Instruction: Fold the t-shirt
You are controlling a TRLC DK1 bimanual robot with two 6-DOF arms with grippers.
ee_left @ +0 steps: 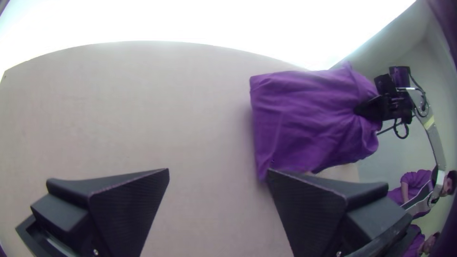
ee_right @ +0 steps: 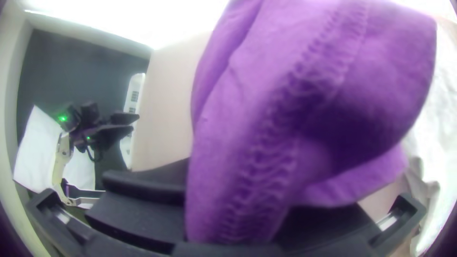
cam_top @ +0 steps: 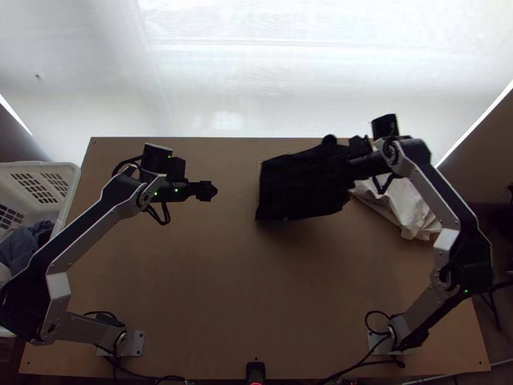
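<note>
Right gripper (ee_left: 369, 108), clamped on bunched end of t-shirt (ee_left: 304, 114), far side, right of middle; left gripper (ee_left: 218, 172), spread, empty, far left; lower left edge first, easing out creases before release.

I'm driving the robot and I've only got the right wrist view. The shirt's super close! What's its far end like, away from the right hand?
Observer: From the top view, the shirt ends in a nearly straight edge facing the left hand.
Operator: Cool! Is it smooth all the way along?
Observer: No. In the left wrist view, it's gathered where the right hand pinches it, and creases fan out from there.
Operator: I see the side of a basket. What's inside?
Observer: The top view shows some rumpled bluish-grey cloth in there.
</note>
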